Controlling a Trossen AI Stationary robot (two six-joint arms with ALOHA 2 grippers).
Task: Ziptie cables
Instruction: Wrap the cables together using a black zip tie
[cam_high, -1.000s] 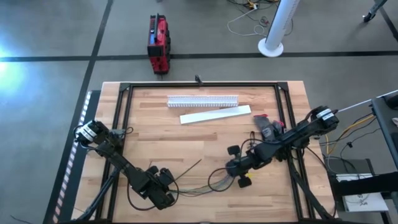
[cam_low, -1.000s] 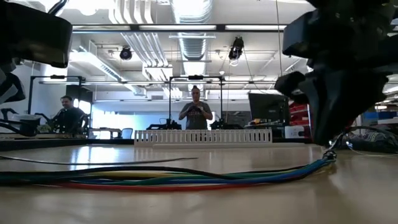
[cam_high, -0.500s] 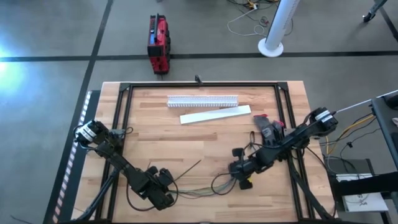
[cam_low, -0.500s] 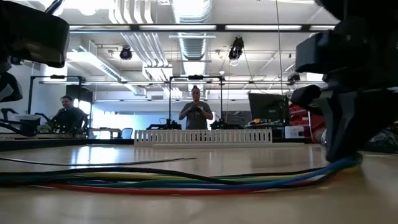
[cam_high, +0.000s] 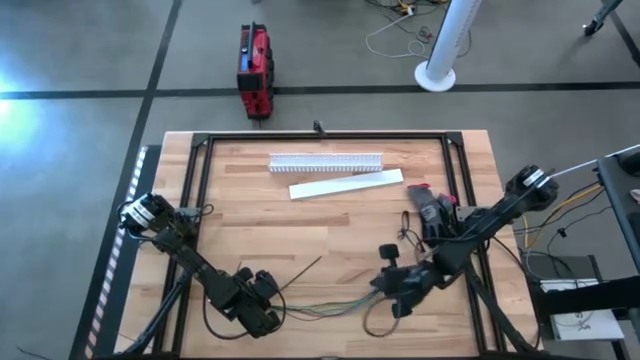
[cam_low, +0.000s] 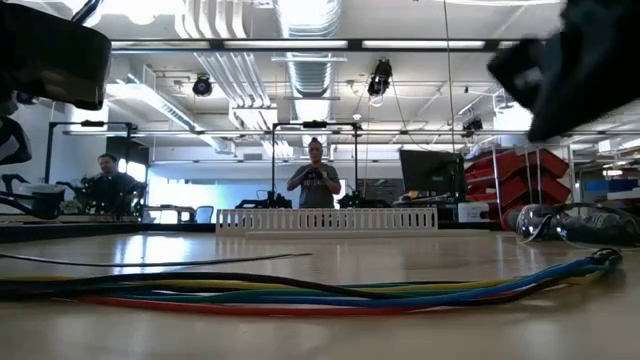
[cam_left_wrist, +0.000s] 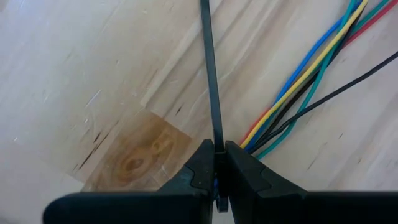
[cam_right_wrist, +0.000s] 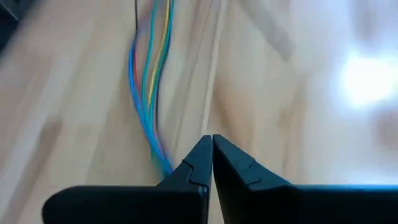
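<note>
Two matte-black arms, chunky joints, cables hanging off everywhere

Both arms are dark and slim between fat round joints, and each shoulder end has a pale ring or disc on it. Loose black wiring loops around the left arm's wrist block and around the right one's too. Up close, the left gripper (cam_left_wrist: 216, 177) has two black wedge-shaped fingers (cam_left_wrist: 198, 169) with stepped inner edges; the right gripper (cam_right_wrist: 212, 158) looks the same, plain matte plastic, no markings I can make out.

wooden table (cam_high: 250, 225), coloured cables (cam_high: 325, 305), white slotted duct (cam_high: 326, 161), white cover strip (cam_high: 346, 184)
</note>
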